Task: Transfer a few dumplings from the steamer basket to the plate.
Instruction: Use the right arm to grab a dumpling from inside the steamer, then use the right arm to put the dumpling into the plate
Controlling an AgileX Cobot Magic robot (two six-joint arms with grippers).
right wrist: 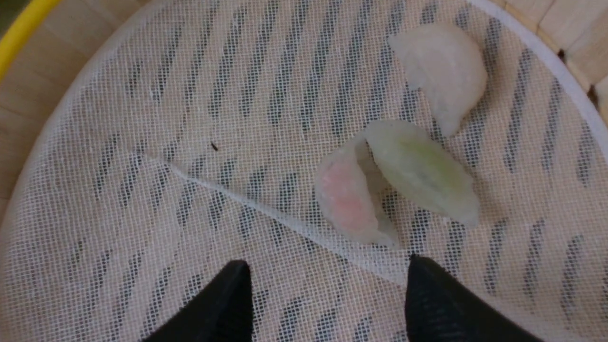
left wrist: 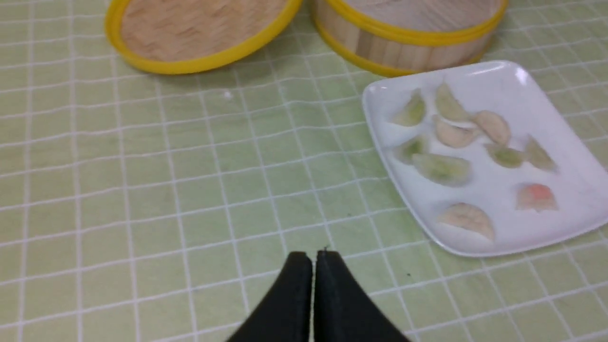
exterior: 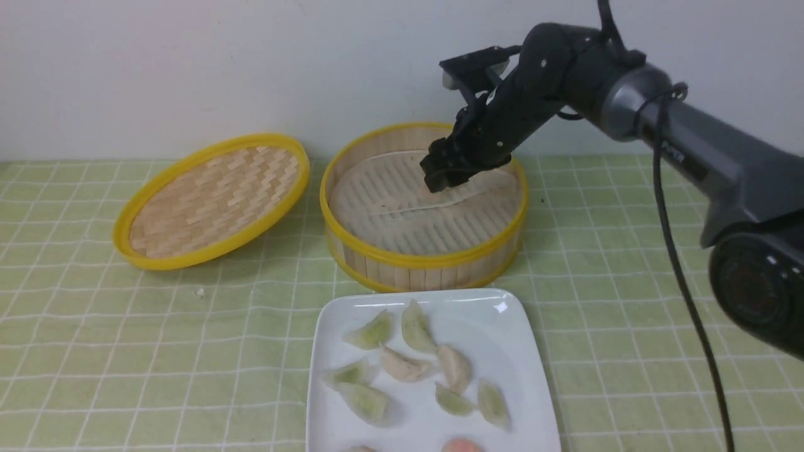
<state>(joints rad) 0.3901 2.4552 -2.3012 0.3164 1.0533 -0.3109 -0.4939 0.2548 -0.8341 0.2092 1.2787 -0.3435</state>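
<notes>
nearby, the woven lid (exterior: 210,201) sits just beside the steamer basket (exterior: 427,262).

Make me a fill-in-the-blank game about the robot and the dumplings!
1. The right gripper, over the basket, is ___.
2. In the right wrist view, ___ dumplings lie on the liner.
3. The left gripper is ___.
4. The lid lies on the basket's ___ side.

Missing words: open; three; shut; left.
</notes>
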